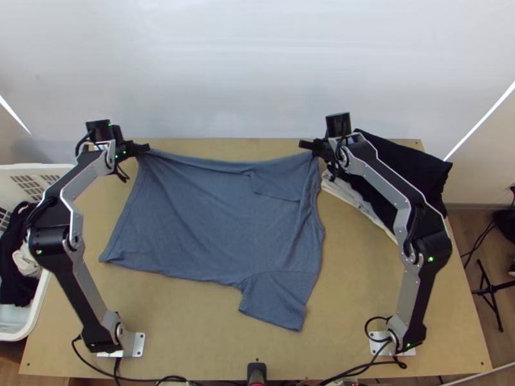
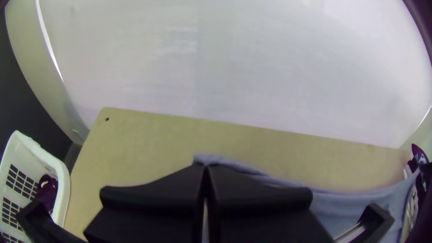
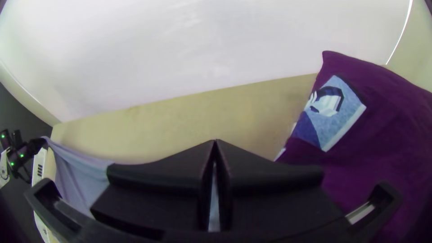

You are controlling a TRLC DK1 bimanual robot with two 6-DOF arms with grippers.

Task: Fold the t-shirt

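Blue-grey cotton-looking cloth spreads over the middle of the light wooden table (image 1: 187, 309): it's a T-shirt (image 1: 219, 219), its hem towards the left arm's side and its neck end towards the right. One sleeve (image 1: 277, 299) lies out flat towards the near edge. Near the far edge, a smaller flap (image 1: 277, 185) lies over the body, and soft creases cross the front.

From where I stand, the left gripper (image 1: 143, 148) has the far hem corner pinched, its black fingers pressed together at the tips. The right gripper (image 1: 308, 145) is clenched too, on the shirt's far edge by the shoulder. Between them that edge runs in a shallow sag.

Just beside the right gripper, partly under the right arm, there's a pile with a dark garment (image 1: 412, 164) on top and something white (image 1: 354, 198) beneath; the right wrist view shows a pale printed patch (image 3: 335, 112) on the dark one. Over on the left, beside the table, a white plastic basket (image 1: 40, 302) holds dark clothing (image 1: 14, 257) and a white piece (image 1: 26, 262).
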